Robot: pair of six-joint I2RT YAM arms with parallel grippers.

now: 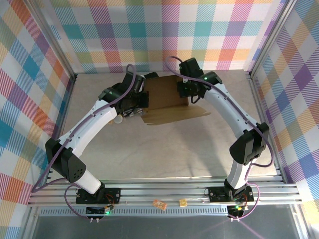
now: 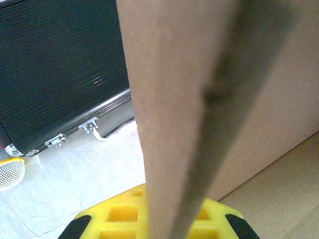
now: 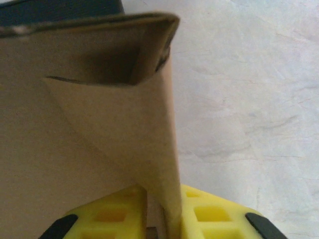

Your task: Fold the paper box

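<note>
While the paper box [image 1: 167, 102] sits half-formed at the back middle of the table [image 1: 164, 149], between both arms, its raised brown walls stand over a plain cardboard floor. The left gripper [image 2: 158, 221] is clamped on one upright panel. The right gripper [image 3: 163, 219] straddles a folded corner flap; whether it pinches I cannot tell. A closed black hard case [image 2: 55, 74] lies just beside the box.

Paper box [image 1: 167, 102] on table [image 1: 164, 149]; case [image 2: 60, 64] just behind it
</note>
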